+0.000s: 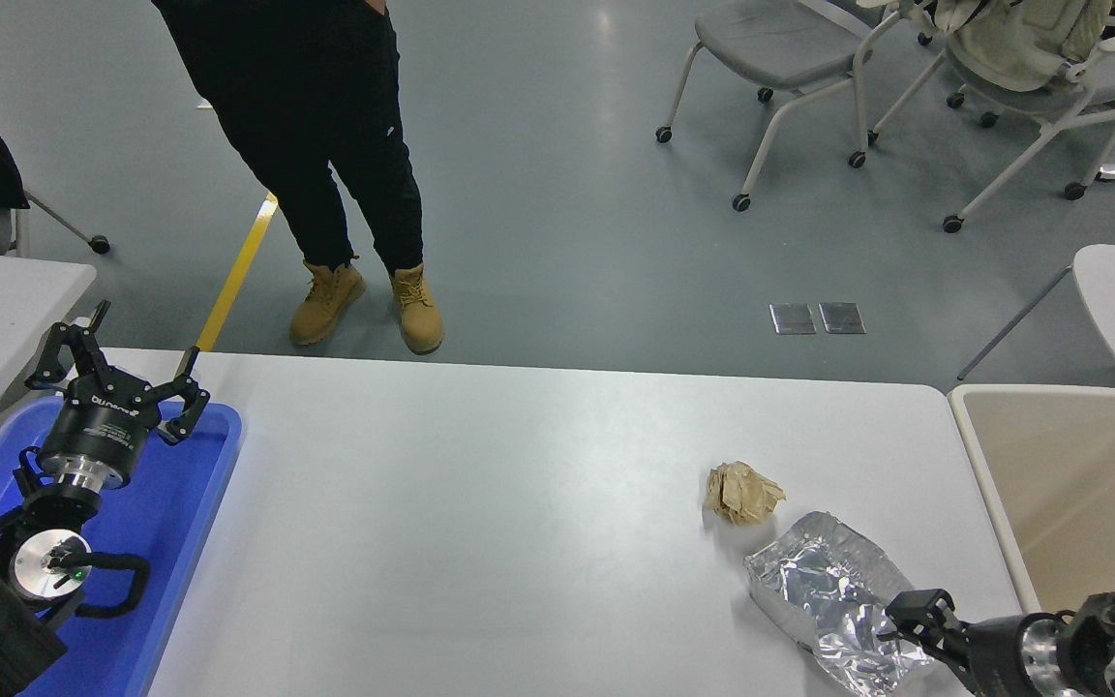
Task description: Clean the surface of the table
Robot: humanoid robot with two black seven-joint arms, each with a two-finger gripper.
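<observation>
Large matte white table surface [480,542] with rounded corners: fills the lower half of the view.

Right black gripper [909,620]: enters from the lower right corner, low over the near right part of the surface, tip at the near right end of the crumpled silver foil bag [833,600]. Finger spread: cannot tell. Grasp on the bag: cannot tell.

Silver foil bag: flat on the surface near its right edge. Crumpled brown paper ball [741,493]: just beyond the bag's far left end, close beside it.

Left black gripper [122,373]: parked at the far left corner, above the far end of the blue plastic tray [170,542], fingers spread wide, holding nothing.

Beige bin [1080,484]: against the right edge of the surface.

Person in black trousers and tan boots [325,155]: standing on the floor beyond the far edge.
</observation>
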